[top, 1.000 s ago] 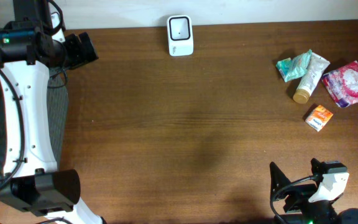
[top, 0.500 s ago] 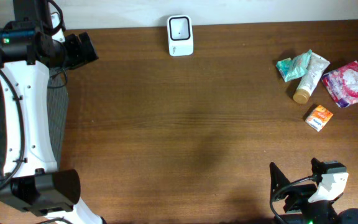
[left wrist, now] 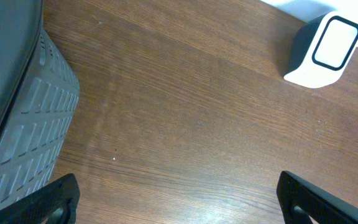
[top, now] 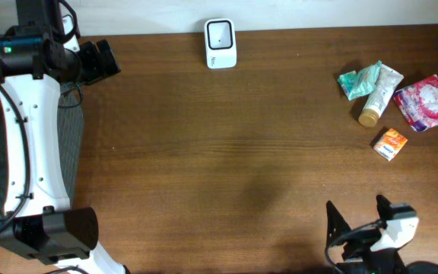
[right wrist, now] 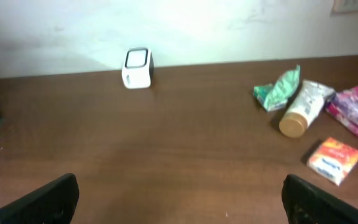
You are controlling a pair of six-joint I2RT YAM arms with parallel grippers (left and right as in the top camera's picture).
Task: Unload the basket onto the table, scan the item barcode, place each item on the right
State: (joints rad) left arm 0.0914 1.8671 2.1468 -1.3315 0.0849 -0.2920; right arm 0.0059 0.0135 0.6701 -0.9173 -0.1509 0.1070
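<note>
Tabletop [top: 242, 152]: dark brown wood grain, backed by a pale wall [right wrist: 229, 25].

1. Barcode scanner [top: 220, 43]: white body with a dark-rimmed pale rounded window. It stands upright at the far edge of the tabletop, about midway along it, with nothing touching it. It also shows in the left wrist view [left wrist: 324, 50] and the right wrist view [right wrist: 137, 68].
2. Green packet [top: 360, 79]: crumpled, at the far right, lying against the cream tube.
3. Cream tube [top: 379, 93]: lying flat, tan cap toward the near side.
4. Pink packet [top: 427, 102]: flat, just right of the tube.
5. Orange box [top: 391, 144]: small, lying alone near the tube's cap, apart from the cluster.
6. Grey ribbed bin [left wrist: 17, 124]: at the left edge of the tabletop.
7. Left tool [top: 97, 62]: released, jaws spread wide and grasping nothing, at the far left, well apart from the scanner.
8. Right tool [top: 357, 217]: released, jaws spread wide and empty, at the near right edge, well apart from the orange box.
</note>
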